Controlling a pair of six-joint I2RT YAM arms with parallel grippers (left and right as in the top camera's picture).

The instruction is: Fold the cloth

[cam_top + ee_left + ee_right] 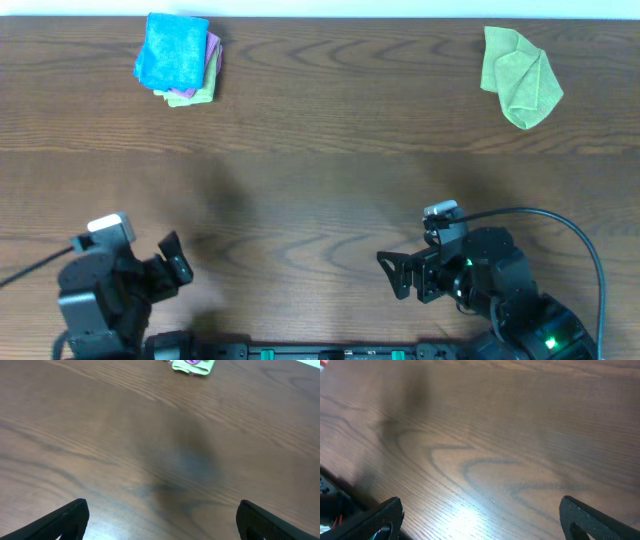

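The sky-blue cloth (172, 52) lies folded into a small rectangle at the table's far left. It rests on top of a purple cloth (213, 48) and a light green cloth (200, 96). My left gripper (172, 262) is open and empty near the front left edge, far from the cloth. In the left wrist view its jaws (162, 509) are spread over bare wood. My right gripper (396, 275) is open and empty at the front right, and its jaws (480, 504) are spread over bare wood. The blue cloth does not show in either wrist view.
A crumpled light green cloth (520, 78) lies at the far right. The edge of the green and purple stack (193, 365) shows at the top of the left wrist view. The table is dark wood (320, 190). A black cable (575, 235) arcs over the right arm.
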